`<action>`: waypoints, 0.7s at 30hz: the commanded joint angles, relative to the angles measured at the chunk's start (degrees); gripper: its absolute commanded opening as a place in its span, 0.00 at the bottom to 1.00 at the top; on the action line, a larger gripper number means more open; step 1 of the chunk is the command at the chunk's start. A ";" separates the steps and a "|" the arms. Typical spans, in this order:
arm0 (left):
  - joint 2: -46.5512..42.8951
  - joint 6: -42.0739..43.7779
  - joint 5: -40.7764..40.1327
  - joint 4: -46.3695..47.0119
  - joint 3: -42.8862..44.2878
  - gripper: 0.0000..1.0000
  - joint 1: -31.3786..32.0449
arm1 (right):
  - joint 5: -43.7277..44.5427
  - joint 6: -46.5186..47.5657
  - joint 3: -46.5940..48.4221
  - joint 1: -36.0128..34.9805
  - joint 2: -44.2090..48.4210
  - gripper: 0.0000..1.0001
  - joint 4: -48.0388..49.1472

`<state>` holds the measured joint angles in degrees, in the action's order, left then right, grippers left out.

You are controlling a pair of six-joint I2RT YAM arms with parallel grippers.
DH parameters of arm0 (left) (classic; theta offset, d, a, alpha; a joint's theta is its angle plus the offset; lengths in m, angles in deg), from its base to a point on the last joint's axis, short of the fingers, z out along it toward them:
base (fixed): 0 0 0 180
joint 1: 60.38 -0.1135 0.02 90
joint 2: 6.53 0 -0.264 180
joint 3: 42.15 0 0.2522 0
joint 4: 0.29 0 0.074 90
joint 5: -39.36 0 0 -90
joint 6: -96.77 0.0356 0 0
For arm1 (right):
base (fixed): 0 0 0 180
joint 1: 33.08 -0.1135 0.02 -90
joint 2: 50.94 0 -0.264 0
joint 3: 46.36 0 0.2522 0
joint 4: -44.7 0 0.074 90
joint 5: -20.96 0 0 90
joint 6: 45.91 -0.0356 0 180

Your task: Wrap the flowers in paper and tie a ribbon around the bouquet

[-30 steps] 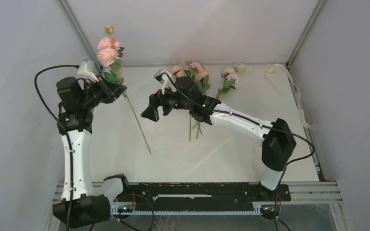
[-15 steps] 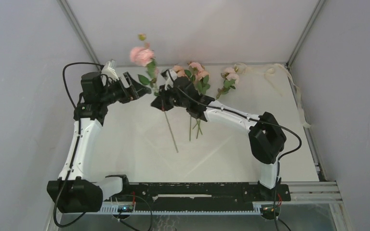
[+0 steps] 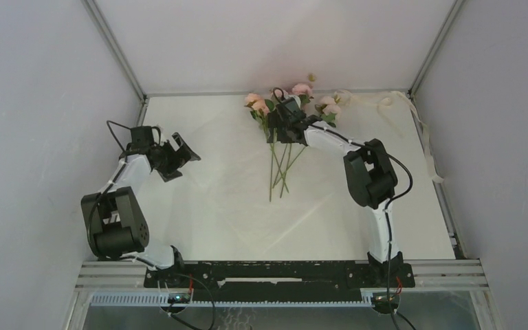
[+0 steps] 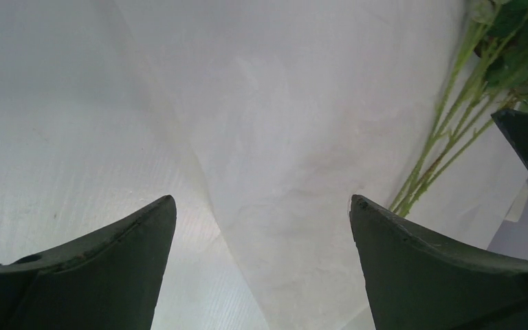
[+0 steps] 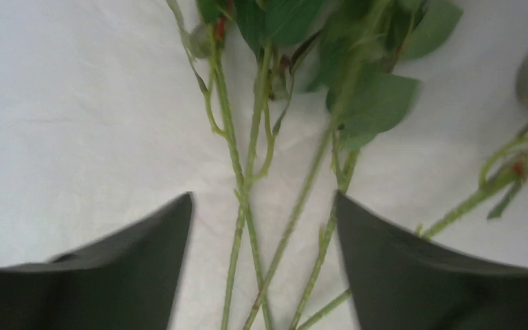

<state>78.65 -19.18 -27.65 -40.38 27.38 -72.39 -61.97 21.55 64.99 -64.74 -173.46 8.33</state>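
The flowers [image 3: 279, 165] lie at the far middle of the tabletop [image 4: 55, 158], on the paper [image 3: 220, 199]. They are a loose bunch, unwrapped. The pale pink blooms point toward the back wall. The thin green stems [image 5: 247, 185] run toward the near edge, crossing one another low down, with broad green leaves clustered near the heads.

The paper is a large white sheet, spread flat and softly creased. The ribbon [image 3: 387, 101] is a limp cream strip curling in the far right corner, apart from the bunch.

The right claw [image 3: 278, 129] hovers over the upper stems. Its fingers [image 5: 412, 275] are spread, with several stems lying between them ungripped. The left claw [image 3: 182, 159] is on the left, well apart from the flowers. It gapes wide above the paper [image 4: 289, 137] and holds nothing.
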 commanded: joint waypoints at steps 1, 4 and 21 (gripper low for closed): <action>3.07 -1.34 -1.43 4.92 -1.64 1.00 0.06 | 6.57 2.20 -5.74 -0.62 11.55 0.99 -1.11; 6.82 -2.37 0.09 6.37 -2.92 1.00 0.10 | 7.97 0.69 -12.75 1.46 15.69 0.99 0.35; 12.70 -5.41 4.03 14.13 -7.63 0.88 0.06 | -3.03 -3.02 -1.58 12.23 -1.51 0.52 -4.22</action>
<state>90.41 -24.49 -22.01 -27.35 23.11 -72.46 -62.03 19.58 59.94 -52.61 -174.42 4.24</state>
